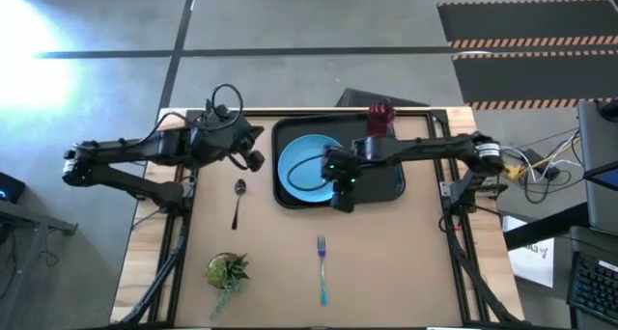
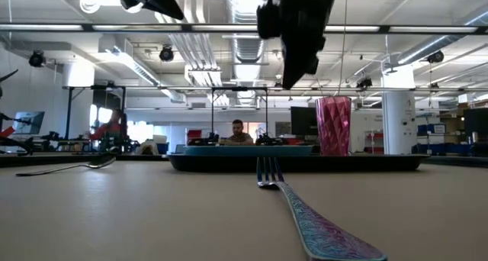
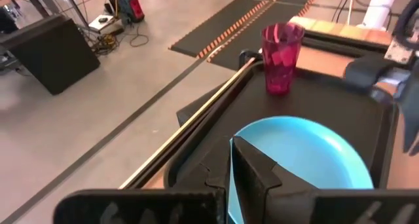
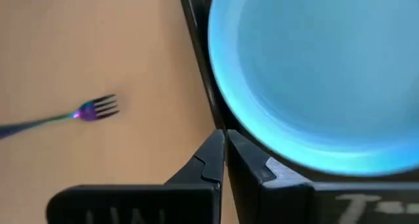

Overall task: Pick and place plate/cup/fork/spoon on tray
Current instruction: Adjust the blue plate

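Observation:
The light-blue plate (image 1: 305, 166) lies flat in the left half of the black tray (image 1: 386, 180). The dark-red cup (image 1: 381, 118) stands upright at the tray's far edge. On the bare table, the fork (image 1: 322, 268) lies near the front edge with its tines toward the tray. The spoon (image 1: 238, 201) lies left of the tray. My right gripper (image 4: 224, 137) is shut and hangs above the tray's near rim beside the plate, pointing down, holding nothing. My left gripper (image 3: 232, 145) is shut and raised left of the tray, empty.
A small green potted plant (image 1: 227, 270) stands at the table's near left corner. Bare tabletop lies between the fork and the spoon and right of the fork. The tray's right half (image 1: 381, 171) is bare under my right arm.

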`<state>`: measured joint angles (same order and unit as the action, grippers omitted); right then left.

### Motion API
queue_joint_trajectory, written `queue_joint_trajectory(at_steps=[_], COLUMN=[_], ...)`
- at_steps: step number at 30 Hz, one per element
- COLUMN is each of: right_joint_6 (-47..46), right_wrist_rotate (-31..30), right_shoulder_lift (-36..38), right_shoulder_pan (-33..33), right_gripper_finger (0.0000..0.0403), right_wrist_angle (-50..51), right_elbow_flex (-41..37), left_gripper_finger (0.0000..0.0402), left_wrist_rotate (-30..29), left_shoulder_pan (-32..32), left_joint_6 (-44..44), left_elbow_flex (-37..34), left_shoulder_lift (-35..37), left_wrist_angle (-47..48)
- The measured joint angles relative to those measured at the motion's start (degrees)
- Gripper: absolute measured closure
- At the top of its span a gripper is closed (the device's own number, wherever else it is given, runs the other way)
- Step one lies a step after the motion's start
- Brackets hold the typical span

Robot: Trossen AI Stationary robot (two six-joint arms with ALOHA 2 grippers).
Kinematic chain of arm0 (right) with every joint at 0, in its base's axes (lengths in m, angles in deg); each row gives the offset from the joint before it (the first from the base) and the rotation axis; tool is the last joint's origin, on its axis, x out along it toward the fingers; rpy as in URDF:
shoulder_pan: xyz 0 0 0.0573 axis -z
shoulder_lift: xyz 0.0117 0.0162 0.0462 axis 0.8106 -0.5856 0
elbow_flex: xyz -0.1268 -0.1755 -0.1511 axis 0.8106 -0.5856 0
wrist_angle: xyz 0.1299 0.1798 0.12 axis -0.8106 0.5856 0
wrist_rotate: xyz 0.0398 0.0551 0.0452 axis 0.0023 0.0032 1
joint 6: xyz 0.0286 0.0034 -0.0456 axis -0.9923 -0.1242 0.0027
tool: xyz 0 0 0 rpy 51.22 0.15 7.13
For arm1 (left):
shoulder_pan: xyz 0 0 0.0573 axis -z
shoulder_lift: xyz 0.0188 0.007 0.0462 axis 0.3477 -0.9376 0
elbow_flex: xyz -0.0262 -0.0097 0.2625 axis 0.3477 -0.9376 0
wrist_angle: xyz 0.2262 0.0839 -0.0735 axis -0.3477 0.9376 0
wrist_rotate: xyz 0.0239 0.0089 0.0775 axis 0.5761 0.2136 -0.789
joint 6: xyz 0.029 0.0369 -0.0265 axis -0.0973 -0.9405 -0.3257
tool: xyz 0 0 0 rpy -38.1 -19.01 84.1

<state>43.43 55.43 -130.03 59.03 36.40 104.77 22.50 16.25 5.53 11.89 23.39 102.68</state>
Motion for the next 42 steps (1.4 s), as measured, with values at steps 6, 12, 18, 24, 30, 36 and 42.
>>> queue_joint_trajectory(at_steps=[6,12,18,24,30,36,42], right_joint_6=[0.23,1.49,2.82,4.52,4.97,4.57,3.96], right_wrist_rotate=[2.09,2.12,1.89,-1.16,-3.41,-4.9,-5.54], right_shoulder_lift=[-5.12,-8.07,-9.98,-10.61,-10.26,-8.83,-6.75], right_shoulder_pan=[1.41,2.41,3.26,4.08,4.54,4.67,4.67], right_gripper_finger=[0.0394,0.0394,0.0394,0.0394,0.0394,0.0394,0.0394], right_wrist_angle=[-2.53,-2.5,-2.23,-0.36,5.5,10.18,10.64], right_elbow_flex=[-0.8,-1.33,-1.69,-1.92,-3.18,-6.77,-9.6], left_gripper_finger=[0.0402,0.0402,0.0402,0.0402,0.0402,0.0402,0.0402], left_wrist_rotate=[1.67,2.44,2.48,2.5,2.52,2.54,2.54], left_shoulder_pan=[0.0,0.0,0.0,0.0,0.0,0.0,0.0], left_joint_6=[1.48,1.65,1.66,1.64,1.64,2.95,3.02], left_elbow_flex=[-1.51,-2.0,-1.73,-1.75,-1.75,-1.71,-1.73], left_shoulder_lift=[-0.66,-0.42,-0.29,-0.27,-0.35,-0.49,-0.49], left_wrist_angle=[-0.07,-0.11,-0.32,-0.48,-0.59,-0.68,-0.64])
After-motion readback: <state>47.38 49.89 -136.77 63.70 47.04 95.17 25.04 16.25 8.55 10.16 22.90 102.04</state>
